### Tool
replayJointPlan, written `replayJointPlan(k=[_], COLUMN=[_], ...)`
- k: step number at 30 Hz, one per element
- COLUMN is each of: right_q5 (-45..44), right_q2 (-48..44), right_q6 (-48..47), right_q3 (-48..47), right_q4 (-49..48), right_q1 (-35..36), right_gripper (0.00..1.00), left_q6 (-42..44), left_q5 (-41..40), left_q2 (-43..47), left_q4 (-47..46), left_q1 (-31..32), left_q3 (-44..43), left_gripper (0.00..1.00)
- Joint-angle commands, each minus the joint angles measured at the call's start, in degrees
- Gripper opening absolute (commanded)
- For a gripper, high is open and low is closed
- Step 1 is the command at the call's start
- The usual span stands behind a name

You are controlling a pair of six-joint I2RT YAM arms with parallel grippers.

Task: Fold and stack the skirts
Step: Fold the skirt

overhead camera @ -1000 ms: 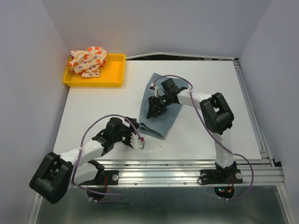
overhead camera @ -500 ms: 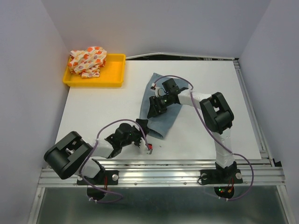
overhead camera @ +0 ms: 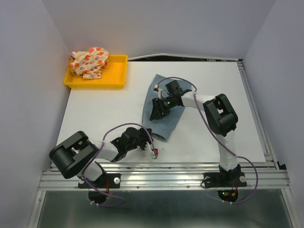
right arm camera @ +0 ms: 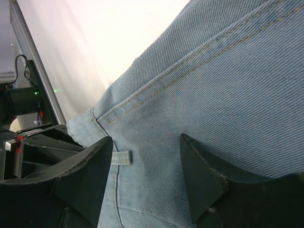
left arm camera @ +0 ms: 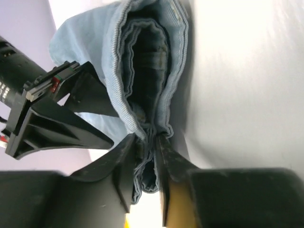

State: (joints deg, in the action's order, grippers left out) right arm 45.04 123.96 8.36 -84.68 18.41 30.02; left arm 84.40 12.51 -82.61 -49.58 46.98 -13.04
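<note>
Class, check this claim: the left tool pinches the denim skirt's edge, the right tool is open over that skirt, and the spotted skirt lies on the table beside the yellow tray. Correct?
No. The top external view shows the spotted skirt lying in the yellow tray, not beside it. The left tool does pinch the denim skirt at its edge, and the right tool is open over it.

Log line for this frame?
left gripper: shut on denim skirt edge | right gripper: open above denim skirt | spotted skirt: crumpled in yellow tray | stage: folding denim, nothing stacked
</note>
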Motion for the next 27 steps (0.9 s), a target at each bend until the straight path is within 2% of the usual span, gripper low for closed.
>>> replayJointPlan(k=[1,6,10,13,16,18,19,20,21,22,23,27], right_q5=[-4.2,-2.4,-5.6,-11.5,-14.0,-15.2,-14.7,-14.4,-11.4,-8.9,-5.3,-4.9], right_q2=[2.0,-1.2,-2.2,-2.9,-0.1,2.9,3.9,4.8,5.3,5.7,5.5,5.2], right_q6=[-2.6,-5.7,-7.7,-7.4,-7.0,-10.2,-11.3,-12.2,-12.7,-12.4,-12.1,-13.4], right_q3=[2.6,2.0,-1.1,-6.0,-11.8,-17.9,-19.9,-23.0,-23.5,-23.2,-20.7,-15.4], right_q4=[3.3,4.5,8.0,8.0,8.0,9.5,10.9,14.2,15.6,16.3,16.0,14.6], right_q1=[0.9,0.9,0.9,-2.1,-7.2,-9.4,-9.5,-9.5,-9.5,-9.5,-9.5,-6.9], right_gripper=[0.66,0.67,0.81,0.87,0.88,0.86,0.84,0.83,0.81,0.78,0.78,0.76], left_q6=[0.3,-5.1,-7.1,-7.8,-8.9,-10.7,-11.4,-12.1,-12.6,-13.2,-13.2,-13.4], left_q5=[-1.1,-5.6,-5.6,-4.3,-2.8,-2.8,-3.3,-3.5,-4.1,-4.5,-5.6,-8.7], left_q2=[3.9,0.7,0.3,1.9,4.8,6.8,7.1,7.7,8.0,7.8,7.3,1.2], left_q4=[8.7,12.1,16.1,20.6,27.2,30.5,30.8,30.8,29.3,28.0,26.6,20.5], left_q1=[0.9,1.4,1.4,1.7,2.3,3.0,3.0,3.1,3.1,3.2,3.3,3.6], left_q3=[-2.6,-8.0,-10.7,-11.7,-12.8,-13.2,-13.2,-13.2,-12.9,-12.1,-11.6,-12.3], left_gripper=[0.26,0.14,0.04,0.01,0.00,0.01,0.07,0.32,0.46,0.68,0.74,0.80])
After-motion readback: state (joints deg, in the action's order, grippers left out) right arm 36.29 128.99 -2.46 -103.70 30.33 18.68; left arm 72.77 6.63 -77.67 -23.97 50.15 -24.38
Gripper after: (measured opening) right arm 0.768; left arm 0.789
